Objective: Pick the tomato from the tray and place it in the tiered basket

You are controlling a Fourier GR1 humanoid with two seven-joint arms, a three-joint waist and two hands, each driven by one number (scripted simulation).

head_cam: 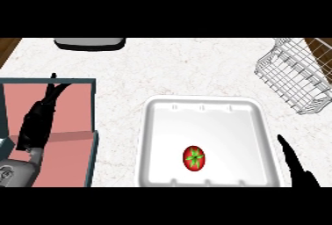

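A red tomato with a green stem star lies in the white tray, near its front middle. The wire tiered basket stands at the counter's far right, apart from the tray. My right hand shows at the lower right beside the tray's right rim, fingers straight and pointing up, holding nothing. My left hand rests at the left over a pink box, fingers straight, also holding nothing.
A pink box with teal walls fills the left side under my left arm. A grey appliance sits at the far edge of the white marble counter. Wooden floor shows at the top corners.
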